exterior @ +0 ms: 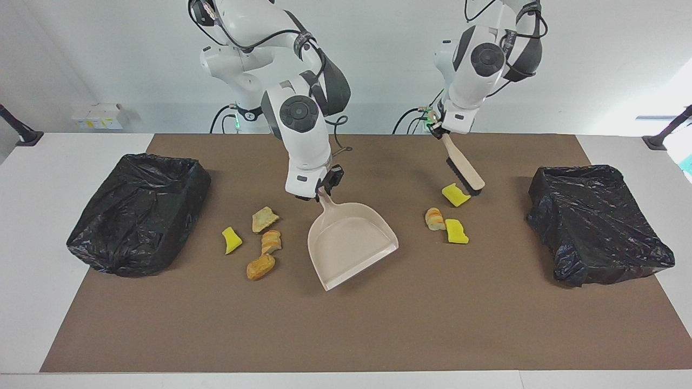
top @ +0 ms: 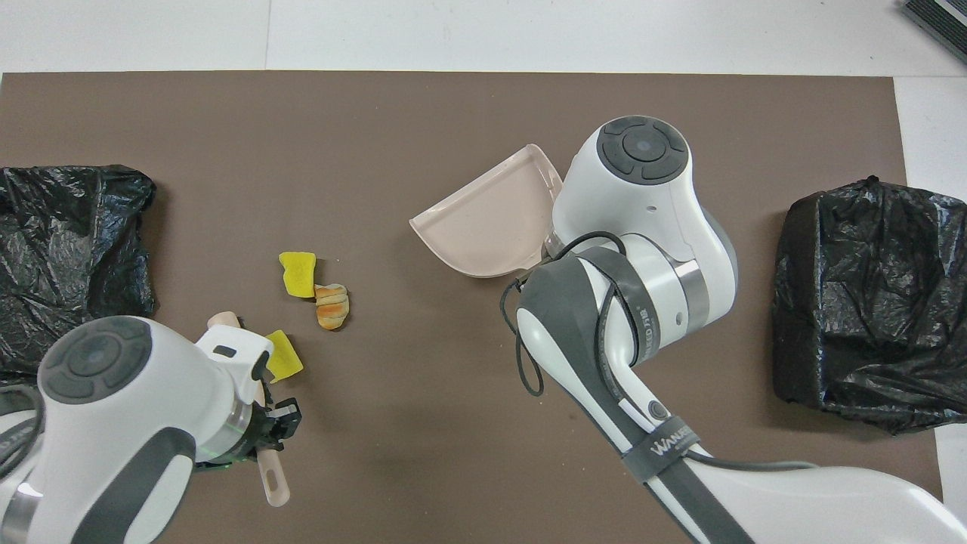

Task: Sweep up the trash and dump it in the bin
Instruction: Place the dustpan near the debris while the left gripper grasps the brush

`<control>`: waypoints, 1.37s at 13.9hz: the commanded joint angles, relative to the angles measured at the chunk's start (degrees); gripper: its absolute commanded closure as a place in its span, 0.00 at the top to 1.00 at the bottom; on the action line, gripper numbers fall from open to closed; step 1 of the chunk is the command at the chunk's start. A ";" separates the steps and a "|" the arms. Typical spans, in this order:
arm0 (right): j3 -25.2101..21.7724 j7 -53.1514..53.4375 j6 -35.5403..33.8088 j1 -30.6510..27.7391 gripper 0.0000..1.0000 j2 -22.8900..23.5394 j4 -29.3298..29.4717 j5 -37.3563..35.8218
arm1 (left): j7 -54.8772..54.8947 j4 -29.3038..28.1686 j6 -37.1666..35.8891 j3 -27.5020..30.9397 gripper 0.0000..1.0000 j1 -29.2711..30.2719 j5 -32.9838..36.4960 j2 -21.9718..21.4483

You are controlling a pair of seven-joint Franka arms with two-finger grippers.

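The right gripper (exterior: 323, 190), at frame centre, is clamped on the dustpan (exterior: 351, 243) handle, mouth turned toward three trash bits (exterior: 446, 216) at centre right. The left gripper (exterior: 439, 129) grips the brush (exterior: 463, 170) beside them, ready to sweep.

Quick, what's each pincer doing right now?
Left pincer: shut on the brush handle.
Right pincer: shut on the dustpan handle.

Both arms wear glossy white shells with dark grey joint bands and round grey end caps. Black cables loop along them; green lights glow at the bases.
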 commanded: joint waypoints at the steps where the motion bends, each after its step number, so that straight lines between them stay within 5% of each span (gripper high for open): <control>1: 0.32 -5.59 -0.55 -0.58 0.00 -2.31 -2.82 -1.01 | 5.43 -2.69 0.05 -0.73 0.00 5.51 0.53 -1.68; 3: 0.14 -16.80 -0.73 -1.11 0.00 -3.01 -4.22 -2.49 | 8.97 -6.72 1.01 -0.82 0.00 7.20 0.53 -3.79; 6: 0.41 -30.35 -1.51 -0.68 0.00 -5.30 -7.73 -12.32 | 8.10 -11.21 6.11 -1.26 0.00 6.06 0.53 -3.01; 10: 0.41 -50.05 -1.61 -1.37 0.00 -7.76 -12.65 -14.10 | 2.66 -12.37 13.83 -1.35 0.00 1.06 0.45 -0.03; 14: 0.49 -56.93 6.11 -3.64 0.00 -8.47 -16.79 -15.60 | 0.71 -10.27 20.97 -1.43 0.00 -3.95 0.01 4.90; 19: 0.41 -56.94 7.09 -3.66 0.00 -7.68 -17.33 -15.95 | 5.90 -6.32 24.05 -1.43 0.00 -9.23 -3.14 7.89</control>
